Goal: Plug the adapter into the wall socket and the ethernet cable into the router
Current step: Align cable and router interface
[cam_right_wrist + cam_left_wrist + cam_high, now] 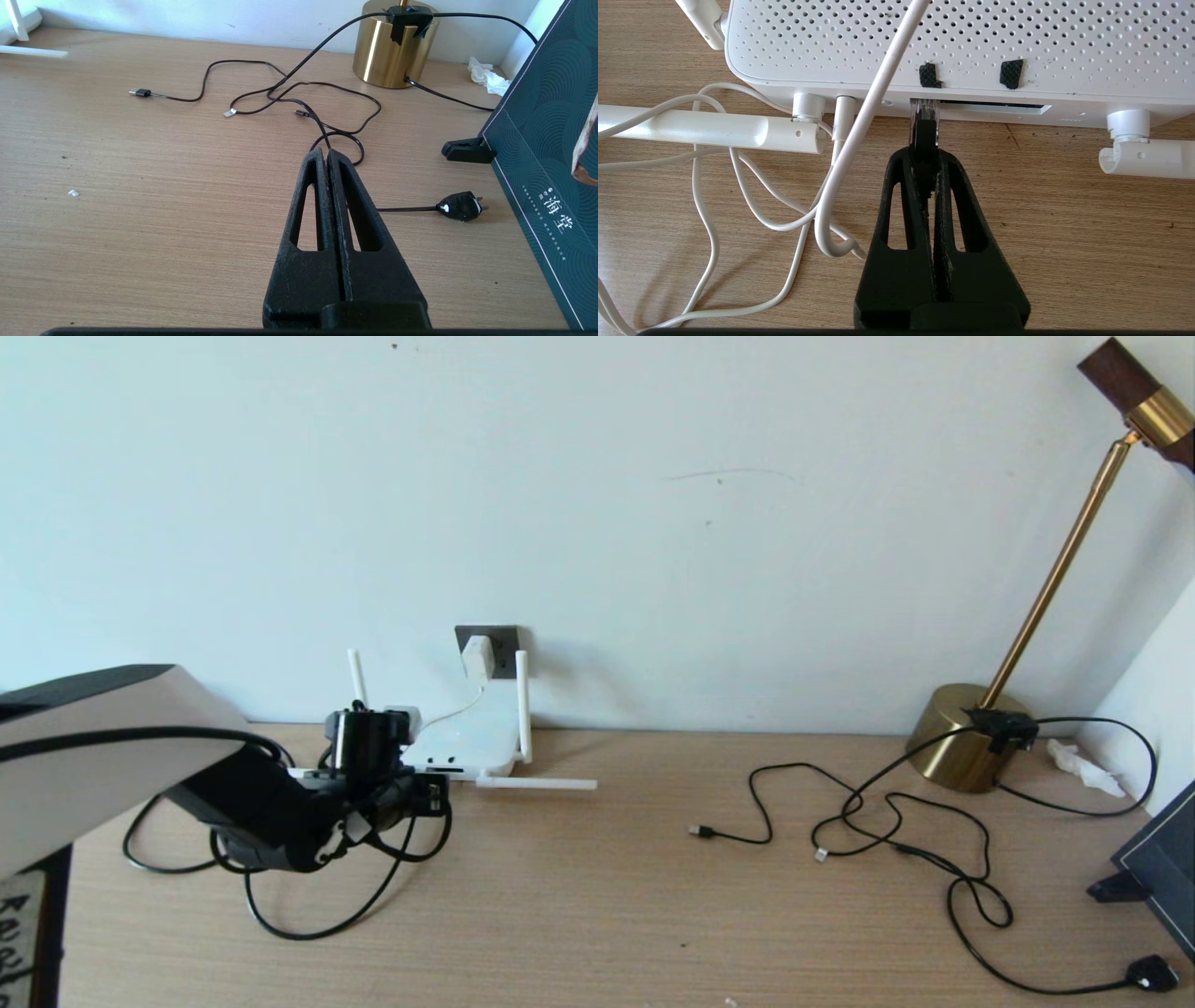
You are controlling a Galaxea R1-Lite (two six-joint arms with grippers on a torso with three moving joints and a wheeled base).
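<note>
Adapter [477, 657] already sits in the wall socket [504, 639] at the far left, so half your job looks done. Left gripper [924, 144] is clamped on the ethernet cable [923, 122], its clear tip at the router [952, 42] port, seemingly not fully in. Right gripper [325, 154] hangs pressed together, idle.

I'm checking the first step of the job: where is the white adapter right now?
In the head view, the adapter sits in the wall socket on the wall at left of centre, just above and behind the router.
</note>
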